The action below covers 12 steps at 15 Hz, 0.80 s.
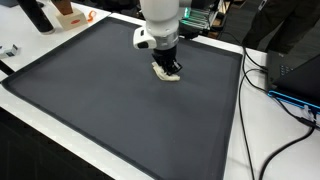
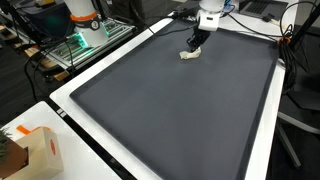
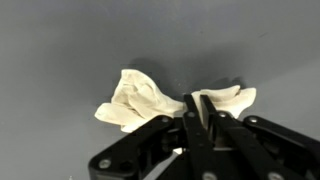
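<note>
Gripper (image 1: 170, 68) stood straight down over the dark grey mat (image 1: 90, 100), jaws closed tight on a crumpled white tissue (image 1: 162, 73). The tissue lay on the mat, toward its far edge in both exterior views and well in from its side borders; nothing else rested on the mat.

In the wrist view the fingertips (image 3: 190, 108) met with almost no gap, with a thin fold of tissue (image 3: 135, 100) caught between them. The pinch sat off-centre on the tissue: the bigger wad spread out on one side of the jaws and a smaller flap (image 3: 235, 97) stuck out on the other. Both ends appeared to touch the mat, so it looked gripped but not lifted.

The vertical approach probably suited a soft, flat-lying thing: closing from above bunches the paper into a ridge the pads can hold. The narrow fold likely explains the near-complete closure.

In an exterior view the gripper (image 2: 196, 44) hid the tissue's (image 2: 187, 55) middle and only its rim showed. A cardboard box (image 2: 38, 152) sat off the mat past its near corner, and cables (image 1: 275, 92) ran beyond its side border.
</note>
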### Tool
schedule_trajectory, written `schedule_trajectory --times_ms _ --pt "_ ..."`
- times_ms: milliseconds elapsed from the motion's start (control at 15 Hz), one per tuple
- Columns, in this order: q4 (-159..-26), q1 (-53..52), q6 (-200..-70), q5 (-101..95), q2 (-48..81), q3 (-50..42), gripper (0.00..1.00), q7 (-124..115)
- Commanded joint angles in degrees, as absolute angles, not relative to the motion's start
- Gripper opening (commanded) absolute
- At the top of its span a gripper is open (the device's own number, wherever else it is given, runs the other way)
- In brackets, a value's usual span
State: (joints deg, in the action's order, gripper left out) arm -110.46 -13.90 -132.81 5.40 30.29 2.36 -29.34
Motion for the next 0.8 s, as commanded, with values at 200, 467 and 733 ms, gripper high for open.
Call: schedule_trajectory --times_ms 200,467,733 --pt "-109.87 -15.16 -133.22 3.76 32.00 1.11 0.02 -30.89" --pt "-109.59 -15.29 -132.63 3.80 32.03 1.06 0.02 -31.35" --pt "-109.68 -16.23 -132.05 2.27 31.67 0.38 0.02 -33.04"
